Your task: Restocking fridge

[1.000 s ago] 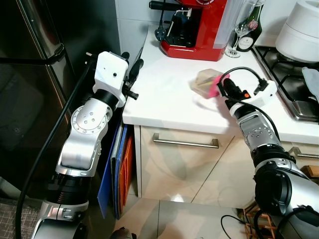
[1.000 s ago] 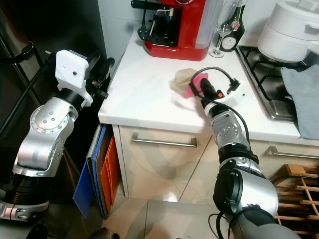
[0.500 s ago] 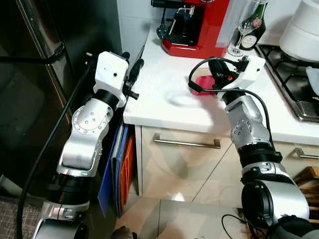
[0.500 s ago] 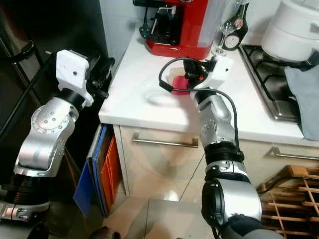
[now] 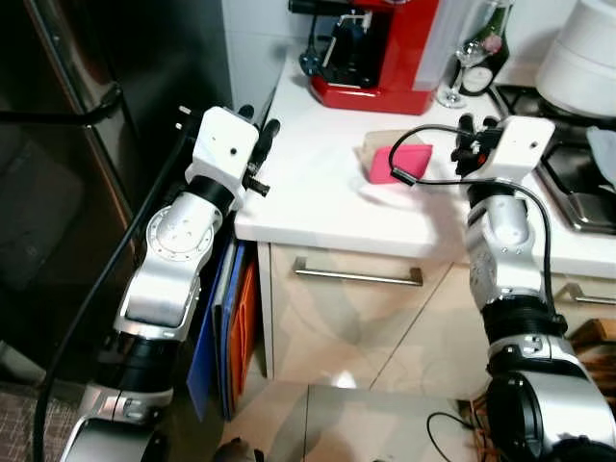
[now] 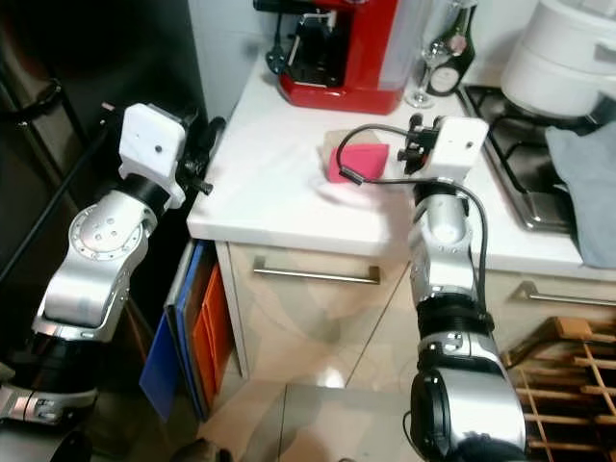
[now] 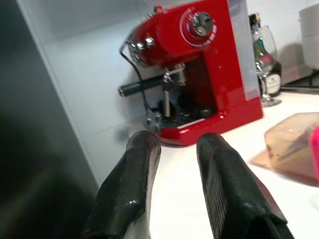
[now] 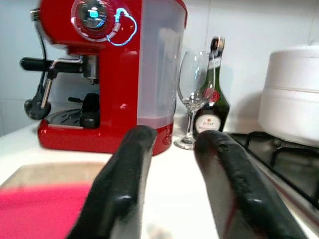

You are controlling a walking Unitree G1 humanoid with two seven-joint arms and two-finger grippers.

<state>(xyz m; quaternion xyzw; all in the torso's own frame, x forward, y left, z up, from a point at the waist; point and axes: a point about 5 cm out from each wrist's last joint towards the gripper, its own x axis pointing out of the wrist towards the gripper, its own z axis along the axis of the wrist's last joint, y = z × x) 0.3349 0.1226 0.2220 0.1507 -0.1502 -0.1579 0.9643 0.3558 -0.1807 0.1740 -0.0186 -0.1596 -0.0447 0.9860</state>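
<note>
Red coffee machine, pink-lidded clear container, white counter, black fridge

Bright and even across the white counter; dim, near black down the left of both eye views. Soft shadows only. Slight blur at close range on black fingers in both wrist views.

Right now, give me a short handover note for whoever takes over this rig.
Left gripper: fingers apart, empty, raised at the white countertop's left edge beside the dark fridge.
Right gripper: fingers apart, empty, hovering over the counter beside the clear container with the pink lid.
Container sits on the counter in front of the red espresso machine.
Done: nothing stocked; fridge looks shut.
Left: grasp the container, open the fridge, place it inside.
</note>
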